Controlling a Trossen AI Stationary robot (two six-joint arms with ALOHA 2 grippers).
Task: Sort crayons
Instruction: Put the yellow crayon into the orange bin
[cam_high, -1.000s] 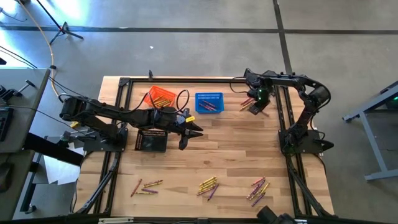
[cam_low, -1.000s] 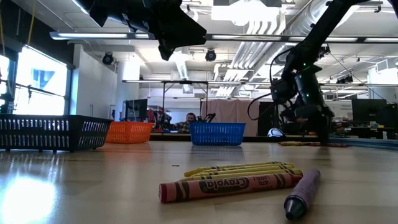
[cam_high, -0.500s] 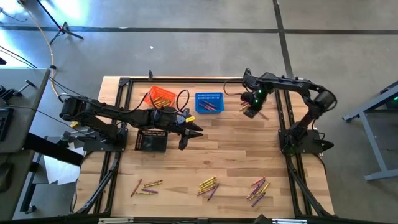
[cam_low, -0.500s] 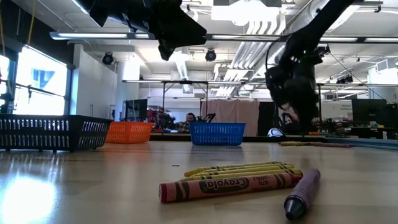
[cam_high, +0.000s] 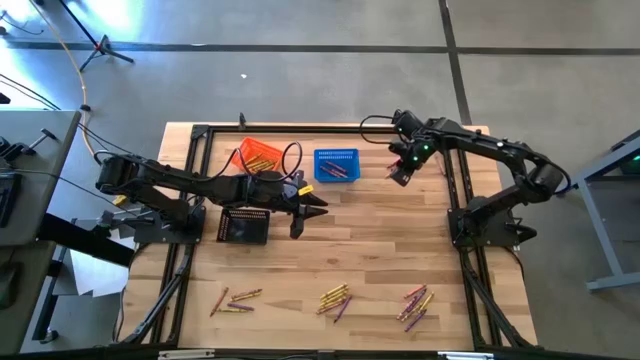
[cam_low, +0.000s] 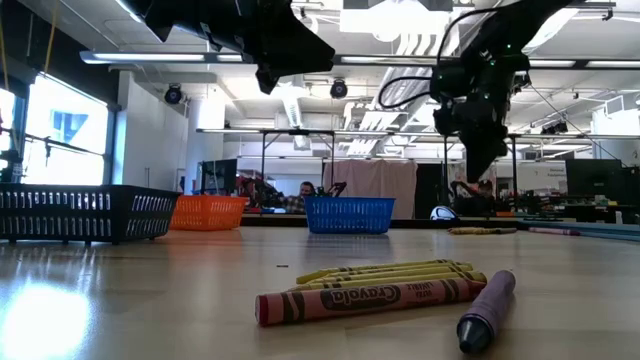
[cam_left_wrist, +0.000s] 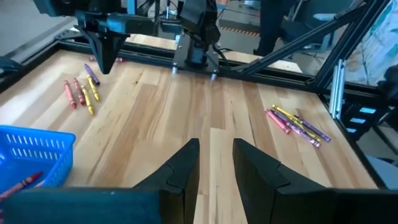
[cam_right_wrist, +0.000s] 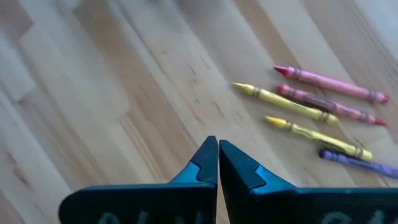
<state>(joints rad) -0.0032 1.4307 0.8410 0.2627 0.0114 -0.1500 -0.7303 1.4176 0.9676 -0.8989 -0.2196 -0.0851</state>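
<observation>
Standing over the pale wooden surface (cam_high: 370, 250), the right gripper (cam_high: 400, 174) has lifted beside the blue mesh basket (cam_high: 336, 165), jaws together and seemingly empty; loose crayons (cam_right_wrist: 311, 106) remain unsorted there. The left gripper (cam_high: 296, 218) waits, jaws slightly apart.

— How many baskets (cam_high: 259, 156) on the bench (cam_high: 370, 250)?
— Three: one orange, one blue (cam_high: 336, 165), one black (cam_high: 244, 224).
— And crayon heaps along the near edge?
— Three loose clusters (cam_high: 235, 300); single sticks too small to count.
</observation>
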